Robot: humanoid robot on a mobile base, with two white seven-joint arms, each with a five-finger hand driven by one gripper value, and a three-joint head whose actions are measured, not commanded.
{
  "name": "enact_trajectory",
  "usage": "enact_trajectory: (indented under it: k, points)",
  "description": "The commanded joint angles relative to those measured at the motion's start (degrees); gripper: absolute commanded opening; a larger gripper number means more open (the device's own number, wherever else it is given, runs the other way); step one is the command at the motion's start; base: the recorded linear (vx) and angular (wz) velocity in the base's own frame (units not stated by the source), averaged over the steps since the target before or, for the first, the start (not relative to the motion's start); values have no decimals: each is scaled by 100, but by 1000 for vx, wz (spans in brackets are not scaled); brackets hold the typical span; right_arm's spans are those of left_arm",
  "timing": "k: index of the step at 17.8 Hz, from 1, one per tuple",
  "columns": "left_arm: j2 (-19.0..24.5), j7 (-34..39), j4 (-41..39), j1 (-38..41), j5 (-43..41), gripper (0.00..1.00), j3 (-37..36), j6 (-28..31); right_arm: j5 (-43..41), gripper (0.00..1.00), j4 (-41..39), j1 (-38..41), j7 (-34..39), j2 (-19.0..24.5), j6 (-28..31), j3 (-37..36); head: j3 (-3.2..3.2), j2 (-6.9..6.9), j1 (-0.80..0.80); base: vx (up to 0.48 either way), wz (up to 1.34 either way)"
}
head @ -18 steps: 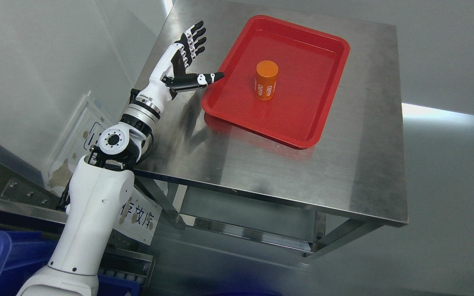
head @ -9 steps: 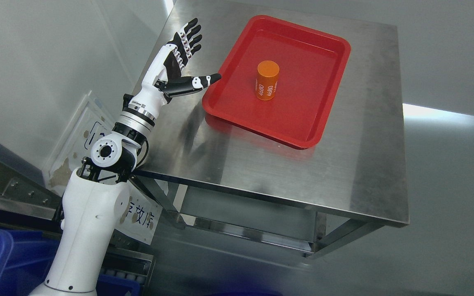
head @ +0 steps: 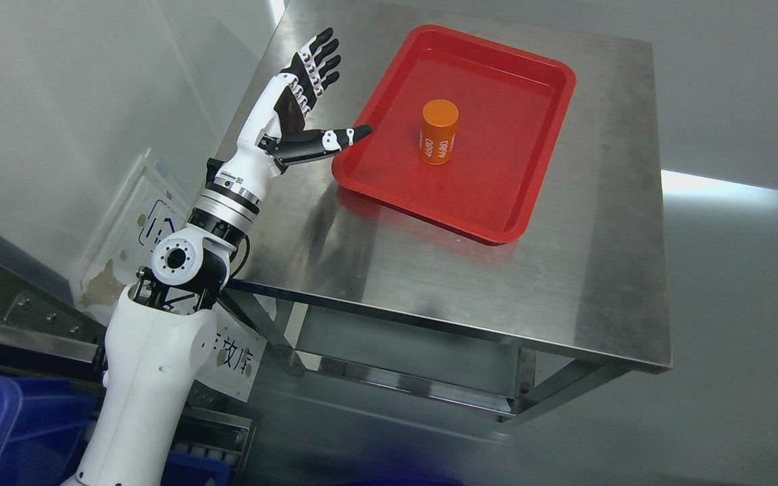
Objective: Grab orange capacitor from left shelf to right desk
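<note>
Head view: the small orange cylindrical capacitor [head: 439, 131] is seen upright in the shallow red plastic tray [head: 389, 182] on the brushed steel desk [head: 564, 290], while the left hand [head: 298, 108], fingers splayed and empty, is held beside the tray, so delivery is judged complete.
</note>
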Motion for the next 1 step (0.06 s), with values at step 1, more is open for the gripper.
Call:
enact_trajectory:
  k: [1]
  points:
    - [-42, -5, -253, 30, -1, 100, -25, -10, 35, 100, -100, 123, 0, -100, -3, -62, 0, 0, 0, 0, 0]
